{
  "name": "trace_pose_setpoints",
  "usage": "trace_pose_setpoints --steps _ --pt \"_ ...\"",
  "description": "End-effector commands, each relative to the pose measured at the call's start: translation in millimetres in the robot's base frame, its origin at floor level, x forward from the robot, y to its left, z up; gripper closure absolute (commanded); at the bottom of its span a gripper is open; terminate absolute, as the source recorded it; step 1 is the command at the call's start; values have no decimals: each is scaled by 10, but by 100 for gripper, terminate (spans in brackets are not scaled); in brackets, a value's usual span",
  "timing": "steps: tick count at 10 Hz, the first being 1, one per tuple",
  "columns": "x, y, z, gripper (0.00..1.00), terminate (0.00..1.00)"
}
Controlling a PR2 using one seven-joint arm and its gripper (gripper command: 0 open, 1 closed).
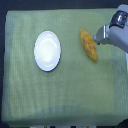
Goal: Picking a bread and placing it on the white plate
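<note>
The arm (117, 35) is seen entering from 2 o'clock, its gripper (99, 36) just beside the bread (89, 45). The state of the jaws cannot be told. The bread is laid on the green worktop (30, 100), at 3 o'clock of the plate (47, 50), apart from it.

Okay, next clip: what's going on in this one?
A PR2 arm reaches in from the exterior view's right, its gripper close beside the bread, which lies on the green cloth. Whether it grips the bread is unclear. The white plate sits apart, toward the view's left, with nothing on it.
</note>
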Motion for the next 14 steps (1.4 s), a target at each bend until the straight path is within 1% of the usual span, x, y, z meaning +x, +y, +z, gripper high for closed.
trace_pose_setpoints --steps 1,3,4,7,12,14 --pt "3 11 0 0 0" --pt "9 293 -31 0 0" --pt "22 310 -37 0 0" --pt "295 458 -126 0 0" --pt "523 754 -486 0 0" --pt "566 916 -683 0 0"
